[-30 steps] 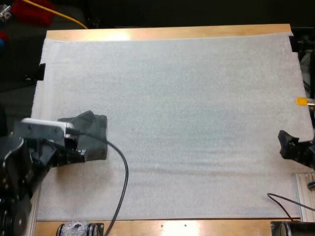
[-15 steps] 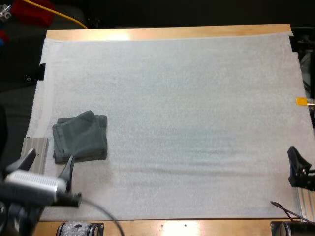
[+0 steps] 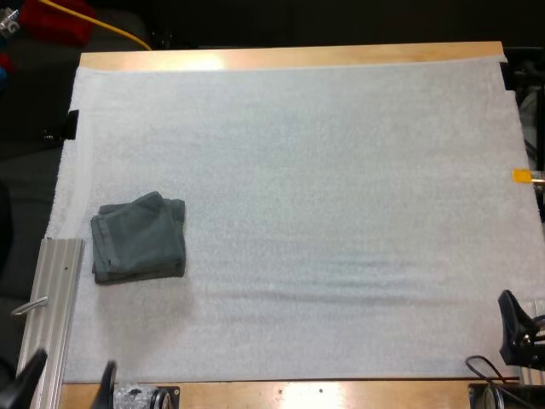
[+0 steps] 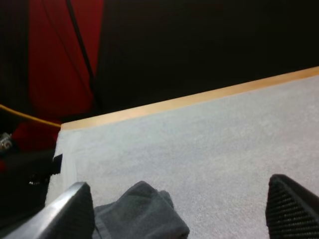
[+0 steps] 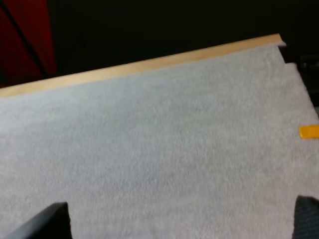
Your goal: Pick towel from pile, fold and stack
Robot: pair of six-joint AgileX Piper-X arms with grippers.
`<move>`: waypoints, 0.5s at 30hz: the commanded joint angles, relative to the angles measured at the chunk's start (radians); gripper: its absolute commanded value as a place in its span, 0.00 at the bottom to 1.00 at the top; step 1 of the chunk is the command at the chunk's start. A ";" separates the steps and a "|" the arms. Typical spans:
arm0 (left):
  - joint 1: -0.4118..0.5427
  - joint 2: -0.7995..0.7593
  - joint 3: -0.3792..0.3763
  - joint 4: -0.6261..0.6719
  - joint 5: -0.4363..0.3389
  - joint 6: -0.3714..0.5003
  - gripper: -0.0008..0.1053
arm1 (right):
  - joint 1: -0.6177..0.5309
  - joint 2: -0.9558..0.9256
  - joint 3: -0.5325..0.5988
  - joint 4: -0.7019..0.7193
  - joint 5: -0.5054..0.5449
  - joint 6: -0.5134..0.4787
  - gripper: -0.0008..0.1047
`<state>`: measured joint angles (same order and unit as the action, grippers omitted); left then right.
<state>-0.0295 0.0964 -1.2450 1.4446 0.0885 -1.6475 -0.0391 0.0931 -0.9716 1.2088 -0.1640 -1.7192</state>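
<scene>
The fold looks done. A dark grey-green towel (image 3: pixel 139 237) lies folded on the left part of the white mat (image 3: pixel 324 213), nearer the near side than the far one and just right of the metal rail (image 3: pixel 55 290) at the mat's left edge. Layered edges show along its left side, but I cannot tell whether this is one towel folded over or a small stack.

The left gripper (image 3: pixel 72 371) sits at the near left corner, near the towel but clear of it, fingers spread wide and gripping nothing. The right gripper (image 5: pixel 175 220) waits at the near right, well apart from the towel, fingers likewise spread with bare mat between them. As I judge it, what is left is fetching another towel, if one is to be had.

The folded bundle is close to square. Its long axis, if any, seems to run near to far. It is turned slightly, and its far right corner points to the far side of the table (image 3: pixel 289 58).
</scene>
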 commanded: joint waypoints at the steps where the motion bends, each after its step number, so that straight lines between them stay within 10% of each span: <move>1: -0.002 -0.022 0.000 0.015 -0.010 0.000 0.65 | -0.001 -0.024 -0.004 0.007 0.004 -0.004 0.81; 15: -0.002 -0.226 -0.004 0.113 -0.003 0.000 0.65 | -0.001 -0.150 -0.008 0.096 0.004 0.040 0.81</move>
<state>-0.0295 -0.0200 -1.2472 1.5463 0.0885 -1.6475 -0.0391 -0.0085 -0.9716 1.2961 -0.1640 -1.6787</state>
